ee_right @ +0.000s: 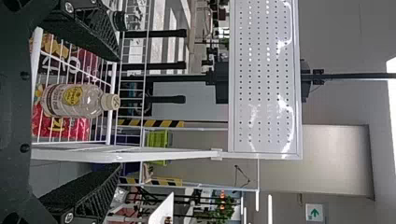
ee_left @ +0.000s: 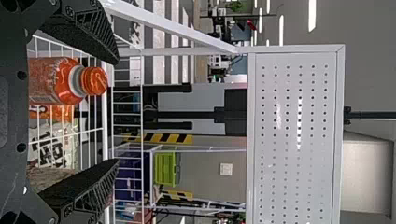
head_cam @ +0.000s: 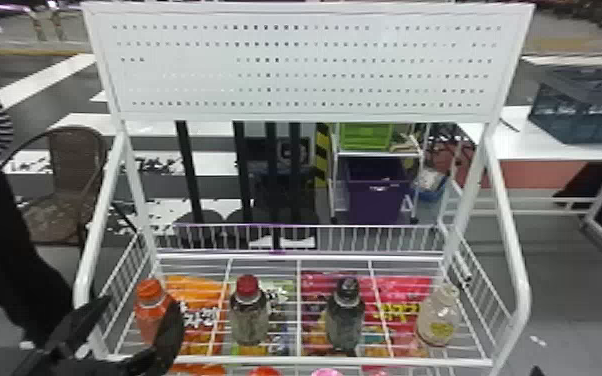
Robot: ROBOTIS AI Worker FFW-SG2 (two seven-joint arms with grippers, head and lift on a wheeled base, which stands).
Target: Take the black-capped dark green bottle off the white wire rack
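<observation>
The black-capped dark green bottle (head_cam: 346, 316) stands upright on the white wire rack (head_cam: 325, 360), third from the left in its row. In the right wrist view its black cap (ee_right: 120, 21) pokes out beside one finger, which hides its body. My left gripper (head_cam: 140, 303) is open at the rack's front left, one finger overlapping the orange bottle. The left wrist view has the left gripper (ee_left: 116, 111) with nothing held. At the bottom right corner are the tips of my right gripper (head_cam: 577, 366), off the rack; the right gripper (ee_right: 119, 112) is open and holds nothing.
An orange bottle (head_cam: 149, 307), a red-capped dark bottle (head_cam: 249, 315) and a clear bottle (head_cam: 439, 315) share the shelf. Colourful packs (head_cam: 197, 320) lie beneath the wires. White side rails (head_cam: 507, 235) and a perforated panel (head_cam: 305, 65) frame the rack.
</observation>
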